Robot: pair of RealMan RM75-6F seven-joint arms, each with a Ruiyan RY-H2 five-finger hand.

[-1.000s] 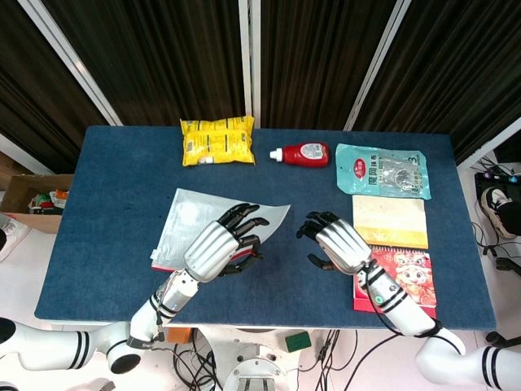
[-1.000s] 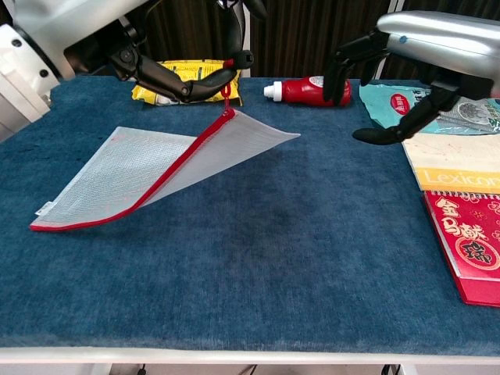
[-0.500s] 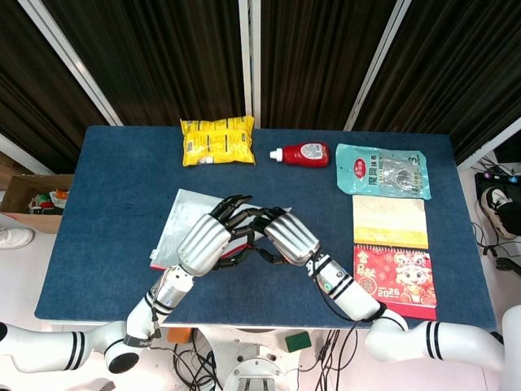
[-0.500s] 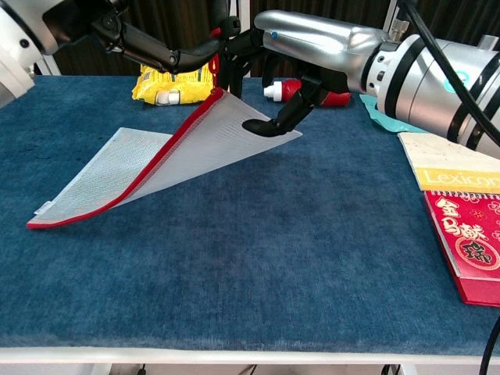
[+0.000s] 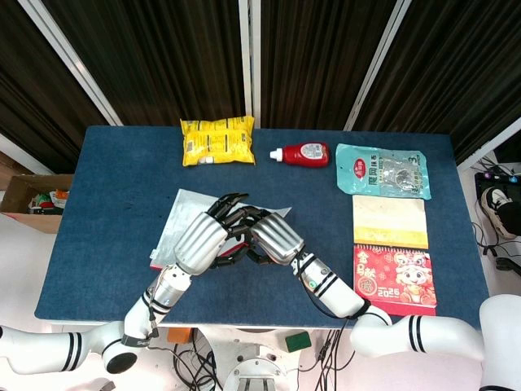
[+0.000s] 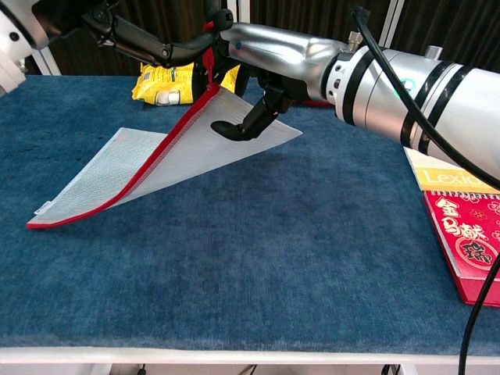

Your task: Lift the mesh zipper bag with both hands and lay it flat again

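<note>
The mesh zipper bag (image 6: 148, 160) is white mesh with a red zipper edge. Its near left corner lies on the blue table (image 6: 258, 258) and its right corner is raised. In the head view the bag (image 5: 181, 218) lies mostly under both hands. My left hand (image 5: 203, 240) holds the raised corner by the red zipper pull, with its dark fingers (image 6: 160, 51) above the bag. My right hand (image 5: 274, 236) has come in beside it; its thumb (image 6: 234, 125) touches the mesh face and its other fingers reach over the top edge, hidden behind the bag.
A yellow snack bag (image 5: 216, 140) and a red bottle (image 5: 301, 153) lie at the back. A teal packet (image 5: 383, 171), a yellow book (image 5: 390, 221) and a red booklet (image 5: 399, 281) line the right side. A cardboard box (image 5: 28, 199) stands off the table's left.
My right hand swung left from the open table to the raised corner of the bag and now touches it. My left hand lifted that corner slightly higher.
</note>
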